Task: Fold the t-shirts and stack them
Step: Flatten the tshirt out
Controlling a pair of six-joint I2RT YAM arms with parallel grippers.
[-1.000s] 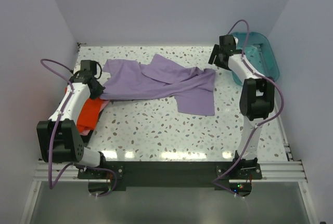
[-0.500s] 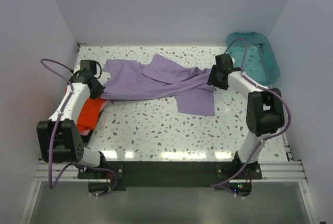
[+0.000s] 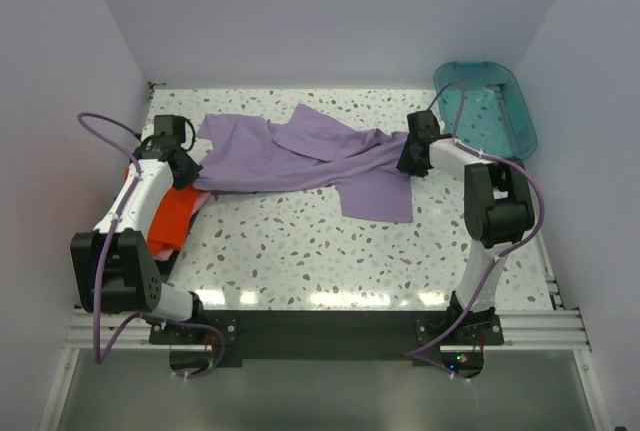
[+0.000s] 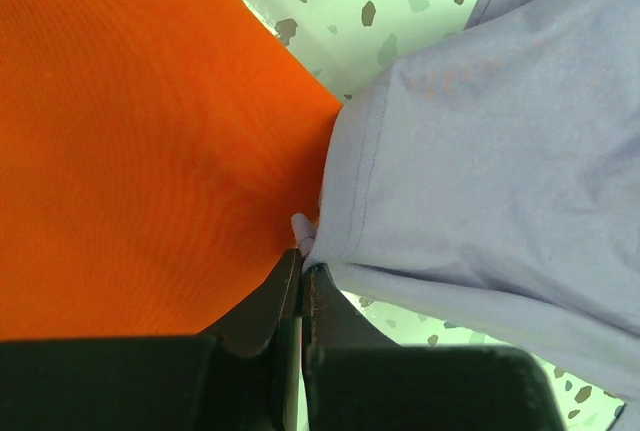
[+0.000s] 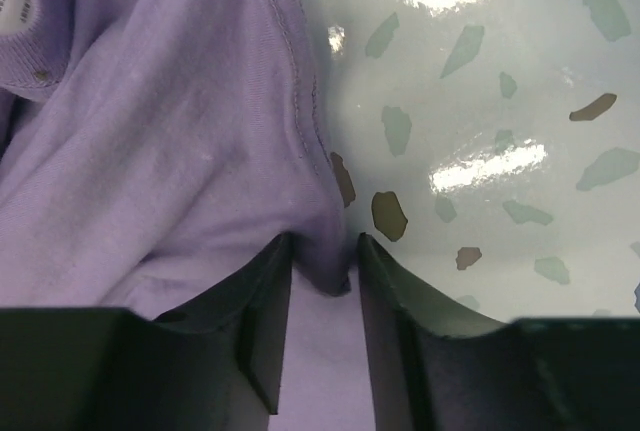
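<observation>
A large lavender-purple t-shirt [image 3: 300, 156] lies crumpled across the back of the speckled table [image 3: 300, 246]. My left gripper [image 3: 183, 173] is shut on the shirt's left hem corner [image 4: 305, 231], right beside a bright orange-red t-shirt [image 3: 172, 213] at the table's left edge. In the left wrist view the orange cloth [image 4: 130, 131] fills the left side and the purple cloth [image 4: 500, 151] the right. My right gripper [image 3: 408, 161] is down on the purple shirt's right edge. Its jaws [image 5: 325, 246] straddle a raised fold of purple cloth [image 5: 150, 151] with a gap still showing.
A teal plastic tub [image 3: 520, 116] stands at the back right corner, just beyond the right arm. A pale pink edge [image 3: 158, 247] peeks from under the orange shirt. White walls close in the table on three sides.
The right arm has come down from beside the tub onto the purple shirt's right edge, and its jaws have narrowed around a fold. The left arm has not moved.
</observation>
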